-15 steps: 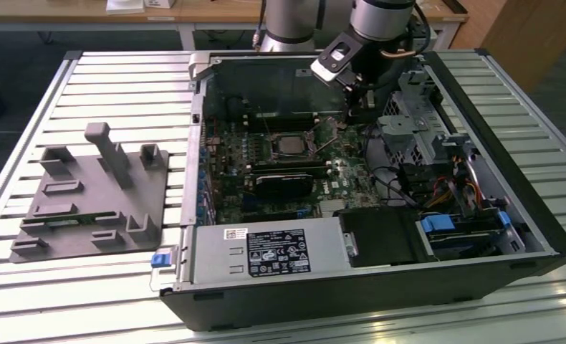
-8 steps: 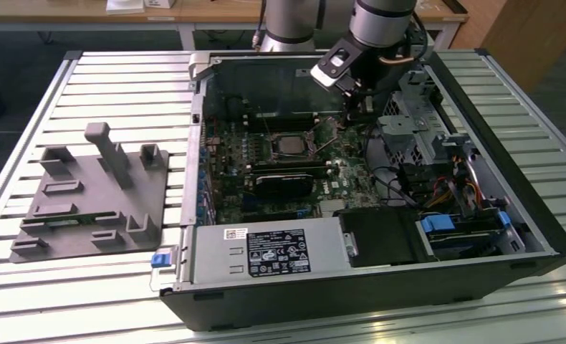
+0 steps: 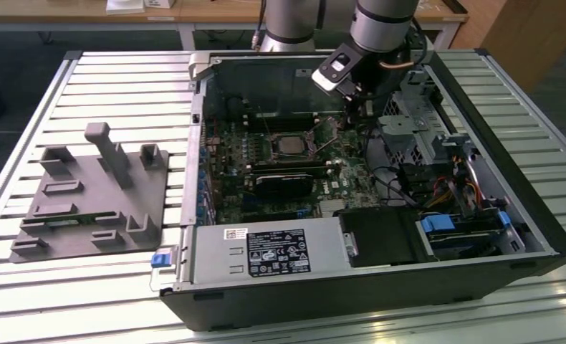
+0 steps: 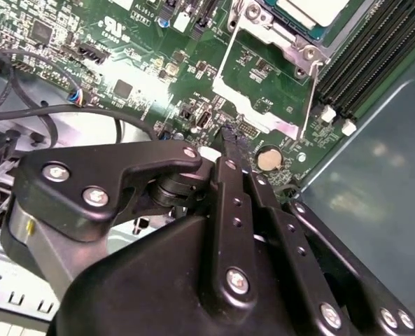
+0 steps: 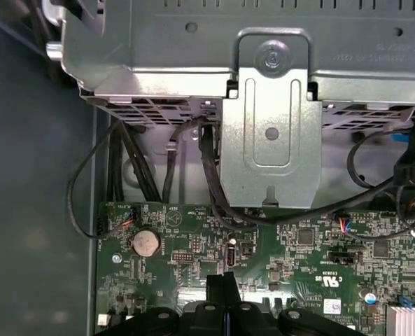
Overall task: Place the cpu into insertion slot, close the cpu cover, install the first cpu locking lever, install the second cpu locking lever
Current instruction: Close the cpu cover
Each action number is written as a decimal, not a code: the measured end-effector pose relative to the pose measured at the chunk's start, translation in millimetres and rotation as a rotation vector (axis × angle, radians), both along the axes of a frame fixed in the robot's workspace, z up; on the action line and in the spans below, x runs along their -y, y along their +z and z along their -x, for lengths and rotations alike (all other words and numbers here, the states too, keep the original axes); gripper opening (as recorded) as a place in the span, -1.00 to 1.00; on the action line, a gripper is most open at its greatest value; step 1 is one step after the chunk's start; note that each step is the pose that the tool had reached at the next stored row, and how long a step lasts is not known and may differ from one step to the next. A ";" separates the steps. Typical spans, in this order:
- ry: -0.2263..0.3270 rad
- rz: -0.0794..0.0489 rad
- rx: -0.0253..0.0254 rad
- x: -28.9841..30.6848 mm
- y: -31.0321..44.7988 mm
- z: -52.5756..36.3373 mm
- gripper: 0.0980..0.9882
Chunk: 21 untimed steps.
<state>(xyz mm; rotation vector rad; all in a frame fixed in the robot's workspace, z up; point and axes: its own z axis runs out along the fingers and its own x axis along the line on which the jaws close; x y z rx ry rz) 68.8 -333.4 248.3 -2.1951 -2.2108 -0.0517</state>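
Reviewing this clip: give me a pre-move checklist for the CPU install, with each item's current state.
1. cpu seated in insertion slot: ok, its pale top lies inside the metal rim.
2. cpu cover closed: not ok, the frame stands open, off the chip.
3. locking lever latched: not ok, the wire appears to stand free beside the cover.
4. hand empty: ok, shut with nothing in it.
5. hand clear of the cover: cannot tell.

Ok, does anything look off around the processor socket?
Nothing damaged or spilled. The thin silver metal frame cover is swung open beside the pale-topped square chip, not over it; the shut black gripper hovers by its edge.
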 end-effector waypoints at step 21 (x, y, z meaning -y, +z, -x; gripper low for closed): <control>0.000 -0.003 -0.0019 -2.0 -0.6 26.4 -0.98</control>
